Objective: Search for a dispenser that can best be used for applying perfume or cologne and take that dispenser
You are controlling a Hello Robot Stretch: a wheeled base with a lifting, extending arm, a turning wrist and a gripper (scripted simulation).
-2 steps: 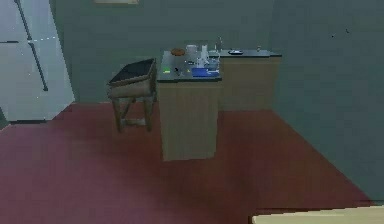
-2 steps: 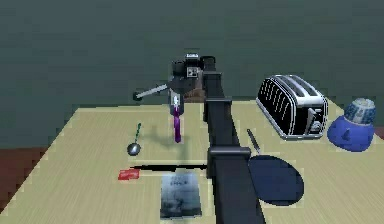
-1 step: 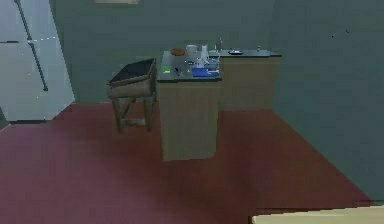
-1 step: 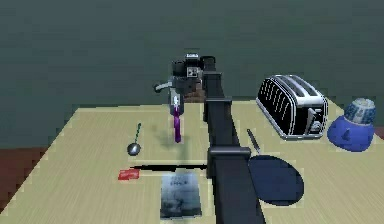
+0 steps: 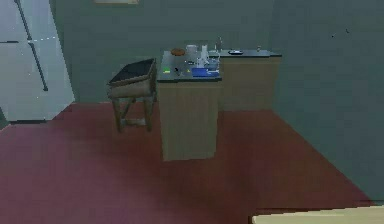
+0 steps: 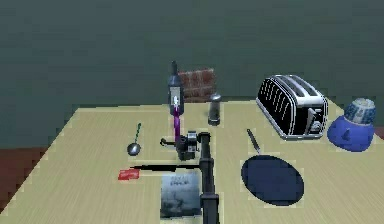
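Pincer (image 6: 184,145): seen in the arm side view at the far end of the arm (image 6: 207,188), low over a pale table (image 6: 90,130). A bottle stands on the table right behind it, so whether it grips anything cannot be told.
Bottle (image 6: 175,98): a slim dispenser with a dark head and a purple lower part, near the table's middle, just up the picture from the pincer. Touching or apart cannot be told.
Bottle's axis: long axis upright, head at the top, base toward the table. Which way the nozzle faces cannot be made out.
Arm side view, left of arm: a ladle (image 6: 135,141) lies well left of the bottle, a small red item (image 6: 127,175) sits at the tip of a black knife, and a grey booklet (image 6: 179,196) lies just beside the arm.
Arm side view, right of arm: a grey shaker (image 6: 213,108) stands near the bottle and a brown block (image 6: 203,80) behind it. Farther right are a toaster (image 6: 290,105), a blue pot (image 6: 353,124) at the edge and a dark round pan (image 6: 272,180).
Forward view: red floor (image 5: 90,170), a white fridge (image 5: 30,60) at the left, and a dark-topped stool (image 5: 132,82) beside a pale island (image 5: 190,115). Small items on its top are too small to name. A second counter (image 5: 250,85) stands behind, against a grey-green wall (image 5: 320,50).
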